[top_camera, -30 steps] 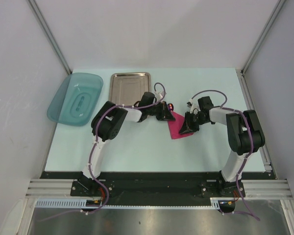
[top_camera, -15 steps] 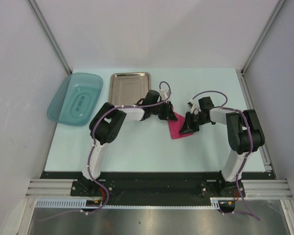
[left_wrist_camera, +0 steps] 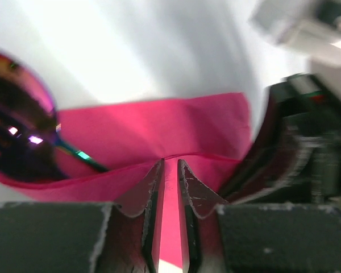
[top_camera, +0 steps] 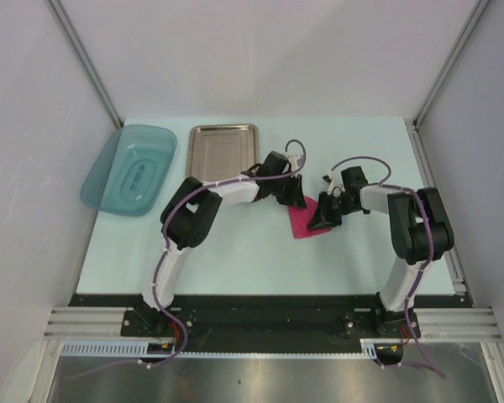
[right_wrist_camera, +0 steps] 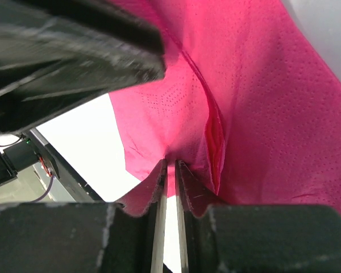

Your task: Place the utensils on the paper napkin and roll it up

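While left claw (left_wrist_camera: 169,166) and right claw (right_wrist_camera: 169,165) pinch the paper napkin (left_wrist_camera: 159,122), utensils (left_wrist_camera: 20,131) nestle inside.

left pincer (left_wrist_camera: 170,165) clamped on napkin (left_wrist_camera: 176,125) | right pincer (right_wrist_camera: 170,164) clamped on napkin | arms angled inward

1. One pink paper napkin (top_camera: 302,222).
2. Two utensils, as far as the blurred left wrist view lets me judge: one spoon (left_wrist_camera: 23,79) and one fork (left_wrist_camera: 14,165).
3. One rectangular steel tray (top_camera: 224,151).
4. One teal plastic dish (top_camera: 130,172).
5. Two robot arms (top_camera: 189,220).
6. One counter (top_camera: 235,256).
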Available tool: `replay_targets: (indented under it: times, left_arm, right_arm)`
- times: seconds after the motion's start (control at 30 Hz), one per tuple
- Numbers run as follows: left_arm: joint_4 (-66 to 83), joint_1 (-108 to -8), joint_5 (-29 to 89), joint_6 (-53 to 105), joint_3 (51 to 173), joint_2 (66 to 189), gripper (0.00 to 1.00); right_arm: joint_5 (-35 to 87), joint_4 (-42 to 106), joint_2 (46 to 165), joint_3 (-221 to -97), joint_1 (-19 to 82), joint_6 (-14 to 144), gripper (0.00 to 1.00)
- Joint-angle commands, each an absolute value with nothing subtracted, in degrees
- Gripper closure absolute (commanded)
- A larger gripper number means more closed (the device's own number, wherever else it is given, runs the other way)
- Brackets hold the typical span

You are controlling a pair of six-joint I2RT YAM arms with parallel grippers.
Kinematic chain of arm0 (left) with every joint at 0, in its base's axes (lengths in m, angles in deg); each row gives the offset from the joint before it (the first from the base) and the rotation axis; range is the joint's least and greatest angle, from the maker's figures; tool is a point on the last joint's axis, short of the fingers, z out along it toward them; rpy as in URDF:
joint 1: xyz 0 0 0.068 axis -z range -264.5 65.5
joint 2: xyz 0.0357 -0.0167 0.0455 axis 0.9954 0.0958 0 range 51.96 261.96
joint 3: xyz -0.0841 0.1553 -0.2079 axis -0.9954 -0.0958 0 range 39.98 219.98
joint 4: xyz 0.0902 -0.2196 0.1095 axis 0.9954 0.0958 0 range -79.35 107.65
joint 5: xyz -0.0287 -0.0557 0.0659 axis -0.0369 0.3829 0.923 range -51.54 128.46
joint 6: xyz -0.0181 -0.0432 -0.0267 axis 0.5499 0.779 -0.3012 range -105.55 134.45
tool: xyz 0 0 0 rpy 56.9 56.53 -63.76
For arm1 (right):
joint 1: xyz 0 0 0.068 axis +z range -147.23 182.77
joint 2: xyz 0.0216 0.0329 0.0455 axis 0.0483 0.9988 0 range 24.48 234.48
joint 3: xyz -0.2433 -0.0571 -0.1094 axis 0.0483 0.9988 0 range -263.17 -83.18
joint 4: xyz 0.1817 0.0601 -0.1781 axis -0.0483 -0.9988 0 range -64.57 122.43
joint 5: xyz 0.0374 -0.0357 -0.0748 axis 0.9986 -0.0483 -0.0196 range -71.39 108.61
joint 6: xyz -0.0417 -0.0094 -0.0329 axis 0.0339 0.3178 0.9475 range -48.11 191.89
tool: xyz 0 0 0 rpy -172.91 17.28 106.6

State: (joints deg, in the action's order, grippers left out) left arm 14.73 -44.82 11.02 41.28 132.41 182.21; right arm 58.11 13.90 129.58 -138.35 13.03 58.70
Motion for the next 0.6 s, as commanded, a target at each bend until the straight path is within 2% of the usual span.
replay_targets:
  times: [0.0,0.17,0.37,0.57]
  left_arm:
    - [18.1,-45.1,13.8,39.4,134.7,183.8,0.81]
    - [21.5,-45.1,15.0,38.1,136.7,186.9,0.82]
    - [23.6,-45.1,15.7,36.2,137.5,187.8,0.87]
    - [25.0,-44.9,15.7,35.5,138.9,188.4,0.89]
  right_arm:
    - [55.1,15.1,131.4,-137.0,13.6,59.2,0.84]
    - [55.8,15.2,131.0,-137.0,13.7,59.1,0.84]
    - [59.3,16.0,127.2,-139.2,13.4,57.2,0.78]
    - [57.5,18.0,125.6,-141.9,13.7,54.5,0.78]
